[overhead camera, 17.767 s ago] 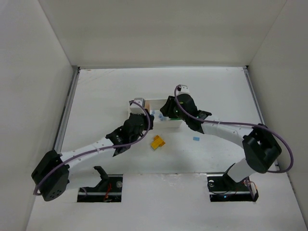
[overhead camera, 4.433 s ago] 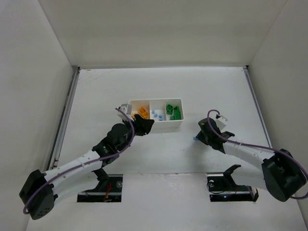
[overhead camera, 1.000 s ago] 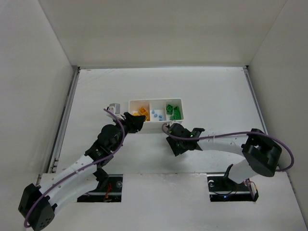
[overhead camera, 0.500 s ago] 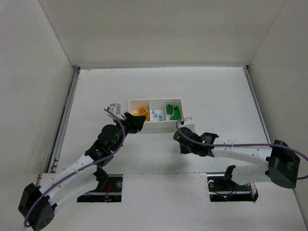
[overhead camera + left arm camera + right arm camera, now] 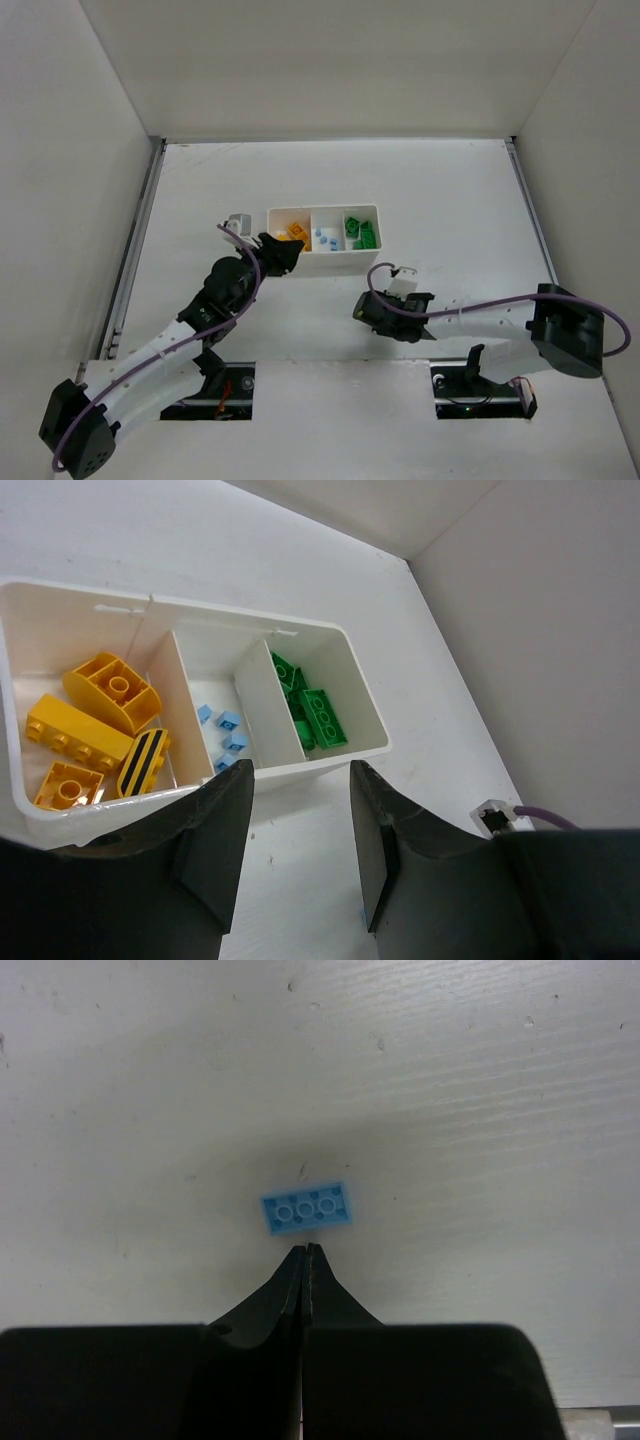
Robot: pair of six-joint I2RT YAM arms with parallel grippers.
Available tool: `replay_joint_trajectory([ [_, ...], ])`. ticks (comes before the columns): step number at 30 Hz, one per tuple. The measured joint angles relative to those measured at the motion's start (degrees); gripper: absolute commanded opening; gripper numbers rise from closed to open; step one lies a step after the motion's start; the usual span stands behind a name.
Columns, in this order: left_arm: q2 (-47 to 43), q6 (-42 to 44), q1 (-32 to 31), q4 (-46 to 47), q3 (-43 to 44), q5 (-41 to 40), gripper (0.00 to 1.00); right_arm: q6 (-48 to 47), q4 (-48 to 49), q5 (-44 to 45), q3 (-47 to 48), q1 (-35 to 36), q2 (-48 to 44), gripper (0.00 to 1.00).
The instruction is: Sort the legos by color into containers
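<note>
I count one white tray [image 5: 330,755] with three compartments. In it are four yellow-orange bricks [image 5: 75,735], four tiny pale blue bricks [image 5: 228,720] and at least three green bricks [image 5: 322,717], piled too close to be sure. One more pale blue brick [image 5: 305,1210] lies on the table [image 5: 480,1110].

White tabletop [image 5: 450,190], faint wood grain, speckled. Plain white walls [image 5: 330,60] enclose back, left, right. Metal rail [image 5: 135,240] runs along each side edge. Even, diffuse light.

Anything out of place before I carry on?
Yes: one pale blue brick lies loose on the table, outside the tray, just beyond the tips of the shut right pincer. Everything inside it is sorted by colour.
</note>
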Motion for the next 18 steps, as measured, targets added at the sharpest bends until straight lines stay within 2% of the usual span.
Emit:
replay_joint_trajectory([
  [7,-0.2,-0.6,0.3,0.4,-0.3,1.6,0.4,5.5,-2.7,4.5,2.4,0.0,3.3,0.0],
  [13,0.0,-1.1,3.7,0.2,-0.5,3.3,0.4,8.4,-8.1,6.0,3.8,0.2,4.1,0.0],
  [18,-2.2,-1.8,3.7,0.3,-1.4,4.1,0.4,10.1,-9.0,6.9,3.7,0.3,4.7,0.0],
])
